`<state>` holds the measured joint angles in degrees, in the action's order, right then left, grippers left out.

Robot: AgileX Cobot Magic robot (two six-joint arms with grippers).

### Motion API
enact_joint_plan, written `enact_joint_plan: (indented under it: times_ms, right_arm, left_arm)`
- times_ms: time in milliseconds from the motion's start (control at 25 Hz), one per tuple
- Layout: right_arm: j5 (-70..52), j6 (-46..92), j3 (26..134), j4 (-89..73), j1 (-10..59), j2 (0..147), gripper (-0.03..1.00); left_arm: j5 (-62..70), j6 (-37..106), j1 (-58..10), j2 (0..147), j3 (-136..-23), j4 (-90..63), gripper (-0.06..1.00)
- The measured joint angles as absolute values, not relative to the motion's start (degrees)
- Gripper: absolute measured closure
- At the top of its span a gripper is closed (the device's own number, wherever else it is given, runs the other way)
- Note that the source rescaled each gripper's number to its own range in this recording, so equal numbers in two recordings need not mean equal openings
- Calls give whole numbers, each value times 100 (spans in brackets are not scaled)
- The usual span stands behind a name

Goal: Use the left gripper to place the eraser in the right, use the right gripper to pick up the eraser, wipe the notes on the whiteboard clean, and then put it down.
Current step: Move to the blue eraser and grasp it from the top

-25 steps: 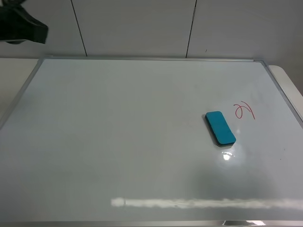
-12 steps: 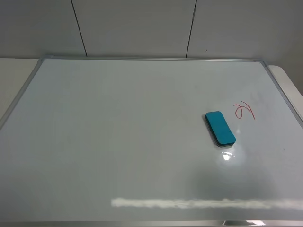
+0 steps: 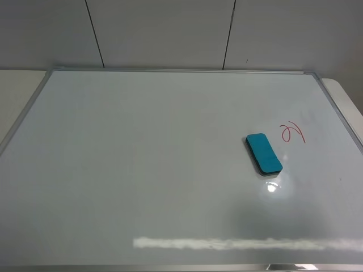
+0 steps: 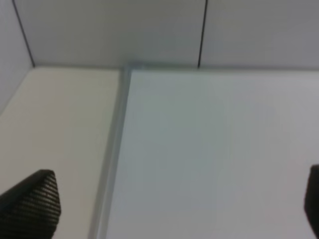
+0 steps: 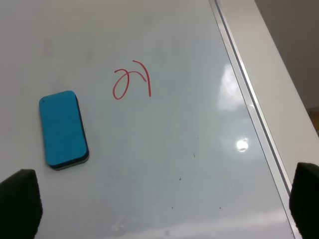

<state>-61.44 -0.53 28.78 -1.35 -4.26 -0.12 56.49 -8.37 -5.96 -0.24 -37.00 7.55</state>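
The teal-blue eraser [image 3: 264, 153] lies flat on the right part of the whiteboard [image 3: 142, 158], just left of the red notes [image 3: 292, 133]. Neither gripper shows in the exterior high view. In the left wrist view my left gripper [image 4: 172, 206] is open and empty, facing the board's far left corner [image 4: 130, 67]. In the right wrist view my right gripper [image 5: 162, 201] is open and empty, held above the board with the eraser [image 5: 63, 128] and the notes [image 5: 130, 80] ahead of it, touching neither.
The board's silver frame [image 3: 339, 113] runs along the right side, with bare cream table [image 3: 349, 93] beyond it. Cream table [image 4: 60, 129] also lies left of the board. A grey panelled wall [image 3: 170, 34] stands behind.
The dark left arm seen at the top left corner one second ago has left the exterior view. The eraser and notes have not moved.
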Motion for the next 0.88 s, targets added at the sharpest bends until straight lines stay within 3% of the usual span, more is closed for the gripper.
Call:
enact_joint_plan:
  times_ms: [360, 880]
  right_arm:
    - [-6144, -53, 2878, -135, -426, -12, -3]
    - [-6144, -53, 2878, -135, -426, -12, -3]
  left_arm:
    - [6043, -741, -1025, -36, -2941, 585, -5]
    - [6051, -741, -1033, -40, -2912, 576, -5]
